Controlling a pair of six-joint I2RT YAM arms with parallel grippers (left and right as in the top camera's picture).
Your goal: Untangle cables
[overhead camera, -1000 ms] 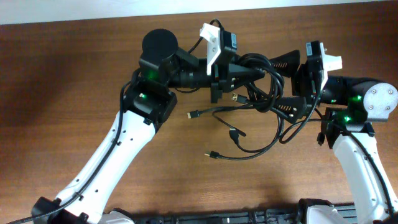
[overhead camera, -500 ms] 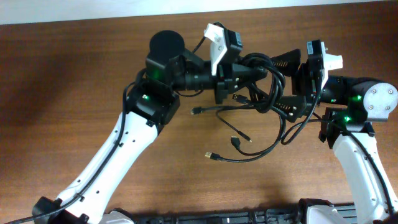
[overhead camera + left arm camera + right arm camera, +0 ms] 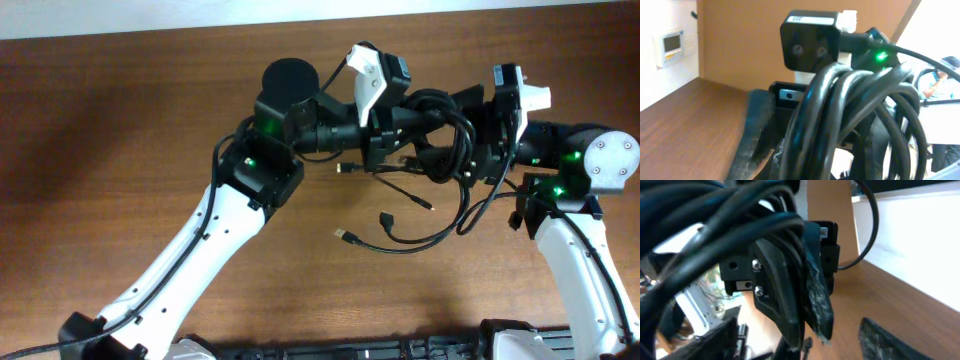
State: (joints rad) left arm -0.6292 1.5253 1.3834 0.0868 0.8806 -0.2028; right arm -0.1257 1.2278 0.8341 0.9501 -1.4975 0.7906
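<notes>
The cables (image 3: pixel 447 140) are thin black cords bunched in a coil, and my left gripper (image 3: pixel 425 118) is shut on that coil above the table. One long loop (image 3: pixel 425 240) and several plug ends (image 3: pixel 345 237) hang in the air above the wood. My right gripper (image 3: pixel 464 134) faces the left one, its jaws apart on either side of the coil and the left fingertips. In the left wrist view the cables (image 3: pixel 850 115) fill the front and hide all but one finger (image 3: pixel 757 135). The right wrist view shows the cables (image 3: pixel 700 215), the left gripper's fingers (image 3: pixel 790 290) and my own fingers (image 3: pixel 890 340) spread wide.
The wooden table (image 3: pixel 120 150) runs to a white wall along the back edge. The right arm's wrist camera (image 3: pixel 810 45) sits very close in front of the left wrist. Both arms' own thick black wires run along their links.
My left arm has carried the coil to the right, in between the right gripper's fingers. The right jaws have narrowed. The hanging plug ends have swung rightward above the table.
</notes>
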